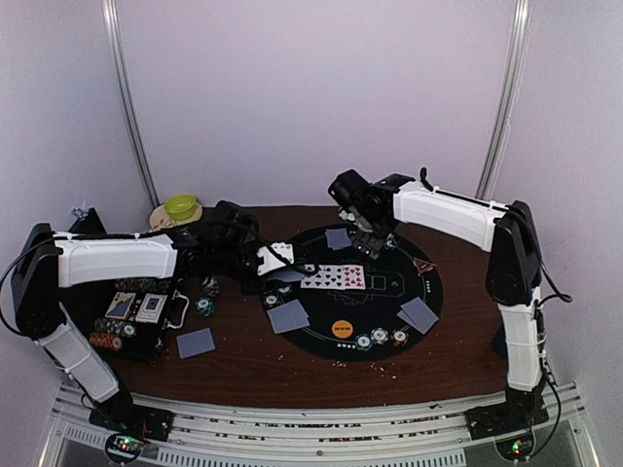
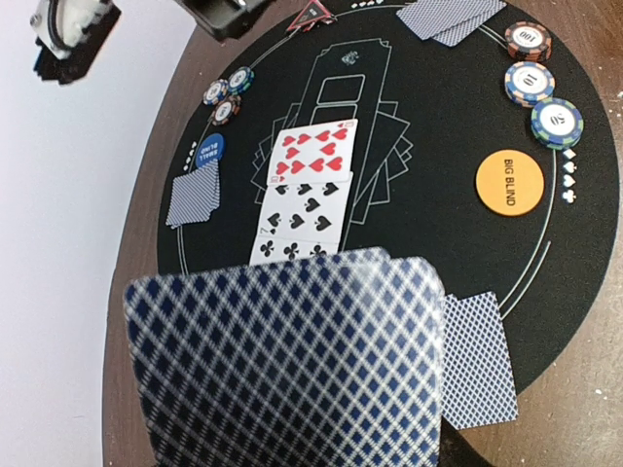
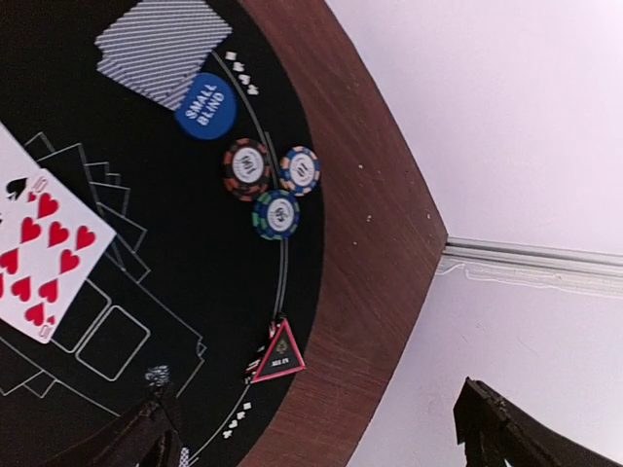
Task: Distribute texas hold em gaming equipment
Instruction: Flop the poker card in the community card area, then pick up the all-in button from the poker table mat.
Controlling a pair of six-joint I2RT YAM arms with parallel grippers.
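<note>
**Left arm gripped the deck, right hand hung wide open**

The left gripper [image 1: 275, 259] was clamped on a stack of playing cards [image 2: 292, 370]. Their blue-diamond backs filled its wrist view, out over the left edge of the round black mat [image 1: 428, 282]. Across the way, the right gripper [image 3: 313, 409] stood with its fingers spread wide and nothing between them, above the mat's far side.

Down the middle lay the face-up cards [image 2: 310, 190] in an overlapping row: hearts, spades, clubs. The orange Big Blind disc [image 2: 509, 181] sat near three striped chips [image 2: 529, 82]. The blue Small Blind disc [image 3: 206, 105] lay just beside a face-down pair [image 3: 161, 39], with a trio of chips [image 3: 276, 214] close by. A second face-down pair [image 2: 477, 360] rested at the mat's edge next to the held stack. A red triangular marker [image 3: 279, 357] lay on the rim.
</note>
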